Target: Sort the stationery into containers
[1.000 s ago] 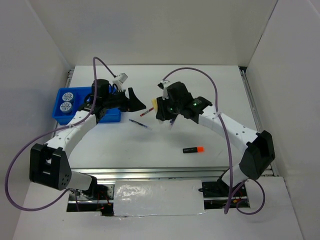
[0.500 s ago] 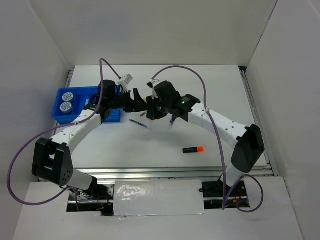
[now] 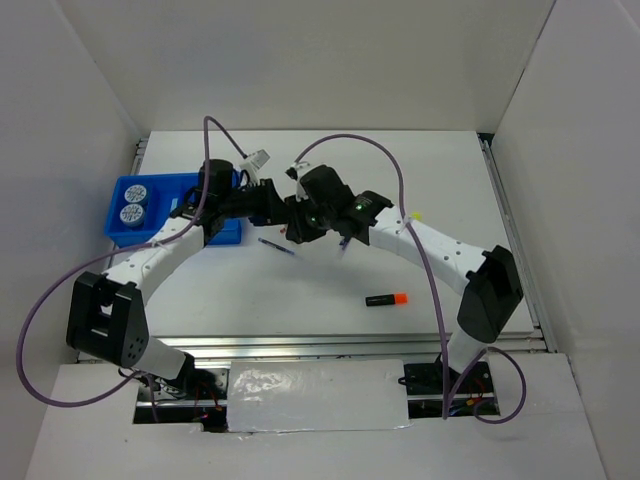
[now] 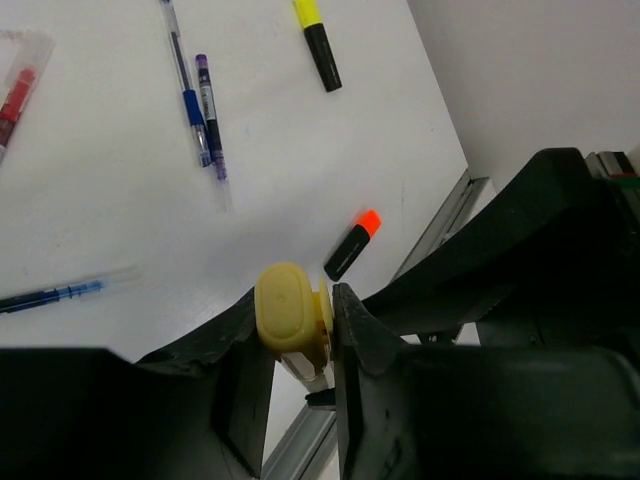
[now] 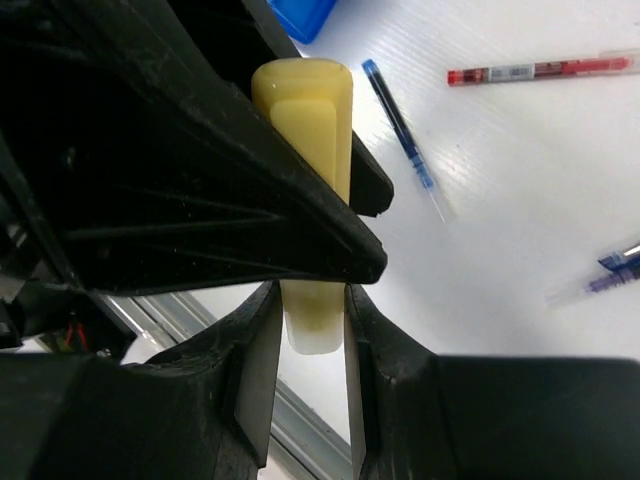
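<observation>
Top view: both arms meet at upper centre of frame. Left end effector [image 3: 270, 205] & right end effector [image 3: 297, 222] are nose to nose, just right of the blue tray [image 3: 225, 233]. The cream bar can't be seen from up there, hidden btwn the black fingers.

Left wrist view: cream bar [image 4: 287, 305] at lower centre, rounded end toward the cam. Left end effector [image 4: 292, 325] is clenched on it, one finger pressed to each side.

Right wrist view: same bar [image 5: 305, 110] stands upright at centre frame. Right end effector [image 5: 312, 325] is clamped on its lower end, while the other arm's black fingers pinch its upper part. So the bar is gripped by both at once, held off the desk [image 3: 300, 300], not in the tray.

Tray sits at left of top view, w/ two round pots [image 3: 138, 192] in its leftmost compartment.

Loose on desk:
- Blue pen [image 3: 278, 246] just below the meeting point.
- Orange-cap highlighter [image 3: 386, 299] lower right of centre, well apart from tray.
- Top of left wrist view: yellow-cap highlighter [image 4: 318, 35]; second blue pen [image 4: 185, 85] & purple pen [image 4: 212, 115] side by side.
- Red pen [image 4: 15, 95] at that view's left edge, partly cut off.
</observation>
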`<action>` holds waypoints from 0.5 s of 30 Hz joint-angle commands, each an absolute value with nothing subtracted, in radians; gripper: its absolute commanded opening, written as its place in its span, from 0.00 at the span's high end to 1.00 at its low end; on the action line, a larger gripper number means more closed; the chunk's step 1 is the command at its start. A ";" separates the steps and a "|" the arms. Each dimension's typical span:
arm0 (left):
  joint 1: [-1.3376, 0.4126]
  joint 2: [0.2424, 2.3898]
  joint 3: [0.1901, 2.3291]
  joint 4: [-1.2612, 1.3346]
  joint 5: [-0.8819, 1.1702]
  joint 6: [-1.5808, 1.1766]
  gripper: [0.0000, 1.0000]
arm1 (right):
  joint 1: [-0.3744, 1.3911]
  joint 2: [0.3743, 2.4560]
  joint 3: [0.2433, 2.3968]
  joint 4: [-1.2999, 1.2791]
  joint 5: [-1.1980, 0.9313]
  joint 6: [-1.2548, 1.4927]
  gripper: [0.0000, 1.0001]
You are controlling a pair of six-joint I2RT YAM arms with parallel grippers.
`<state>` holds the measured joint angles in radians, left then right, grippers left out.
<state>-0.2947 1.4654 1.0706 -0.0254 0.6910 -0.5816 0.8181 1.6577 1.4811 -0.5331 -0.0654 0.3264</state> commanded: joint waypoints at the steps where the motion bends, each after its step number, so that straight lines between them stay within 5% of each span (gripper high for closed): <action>1: -0.218 1.439 1.115 -0.099 0.672 -0.479 0.71 | 0.790 1.637 1.520 -0.545 -0.066 0.336 0.81; 3: -0.140 1.448 1.144 -0.188 0.687 -0.425 0.80 | 0.760 1.608 1.484 -0.537 -0.083 0.334 0.62; 6: -0.048 1.489 1.237 -0.387 0.690 -0.272 0.95 | 0.701 1.554 1.424 -0.514 -0.112 0.318 0.49; 15: 0.185 1.624 1.552 -0.684 0.257 0.150 1.00 | 0.577 1.456 1.289 -0.534 -0.159 0.141 0.47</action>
<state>0.1471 1.5711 1.4414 -0.5652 0.4473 -0.0525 0.5930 1.5063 1.3201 -0.5243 -0.1204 0.2344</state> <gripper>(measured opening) 0.357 0.526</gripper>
